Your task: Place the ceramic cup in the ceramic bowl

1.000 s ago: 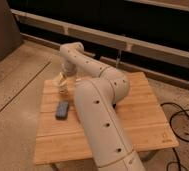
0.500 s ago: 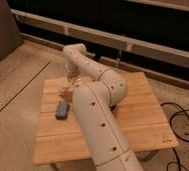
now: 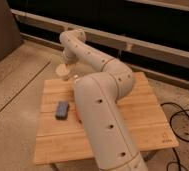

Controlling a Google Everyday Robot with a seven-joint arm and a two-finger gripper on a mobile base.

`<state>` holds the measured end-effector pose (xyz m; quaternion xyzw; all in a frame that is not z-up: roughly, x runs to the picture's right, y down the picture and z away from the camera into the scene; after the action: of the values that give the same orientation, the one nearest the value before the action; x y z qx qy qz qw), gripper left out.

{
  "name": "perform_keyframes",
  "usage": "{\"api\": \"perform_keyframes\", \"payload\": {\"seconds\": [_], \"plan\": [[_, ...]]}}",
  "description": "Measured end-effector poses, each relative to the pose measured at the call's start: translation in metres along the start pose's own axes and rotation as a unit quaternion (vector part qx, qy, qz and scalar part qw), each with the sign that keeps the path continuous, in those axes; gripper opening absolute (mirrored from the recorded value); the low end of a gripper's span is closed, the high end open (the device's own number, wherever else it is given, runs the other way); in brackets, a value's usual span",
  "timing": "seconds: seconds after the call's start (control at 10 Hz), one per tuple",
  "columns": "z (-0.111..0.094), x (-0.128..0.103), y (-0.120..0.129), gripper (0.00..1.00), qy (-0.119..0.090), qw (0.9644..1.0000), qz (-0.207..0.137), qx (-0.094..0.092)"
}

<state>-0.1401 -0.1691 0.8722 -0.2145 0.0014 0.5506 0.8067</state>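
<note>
My jaws are clamped on the cup (image 3: 63, 73) at the eleven o'clock corner of the counter (image 3: 138, 115), with a grey block (image 3: 62, 110) toward eight o'clock.

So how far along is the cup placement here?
Done: the approach, the gripper has reached the ceramic cup at the far left corner of the table. In hand: the lift, gripper apparently shut on the cup, which is off the wood. Left: placing; no bowl shows, possibly hidden behind the arm.
</note>
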Motion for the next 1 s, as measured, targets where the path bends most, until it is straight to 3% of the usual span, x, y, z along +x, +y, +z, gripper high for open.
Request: {"api": "perform_keyframes", "payload": {"seconds": [0.1, 0.2, 0.3, 0.4, 0.6, 0.7, 0.8, 1.0], "plan": [[-0.033, 0.0, 0.002, 0.0, -0.022, 0.9997, -0.004, 0.008], [-0.082, 0.01, 0.003, 0.0, -0.054, 0.9983, 0.004, 0.02], [-0.11, 0.023, 0.003, 0.0, -0.072, 0.997, 0.014, 0.026], [-0.141, 0.052, 0.001, 0.0, -0.089, 0.9947, 0.04, 0.034], [-0.165, 0.121, -0.017, 0.0, -0.09, 0.9882, 0.116, 0.045], [-0.169, 0.155, -0.028, 0.0, -0.085, 0.9824, 0.16, 0.047], [-0.171, 0.195, -0.041, 0.0, -0.074, 0.9733, 0.212, 0.047], [-0.17, 0.252, -0.064, 0.0, -0.053, 0.9534, 0.294, 0.044]]}}
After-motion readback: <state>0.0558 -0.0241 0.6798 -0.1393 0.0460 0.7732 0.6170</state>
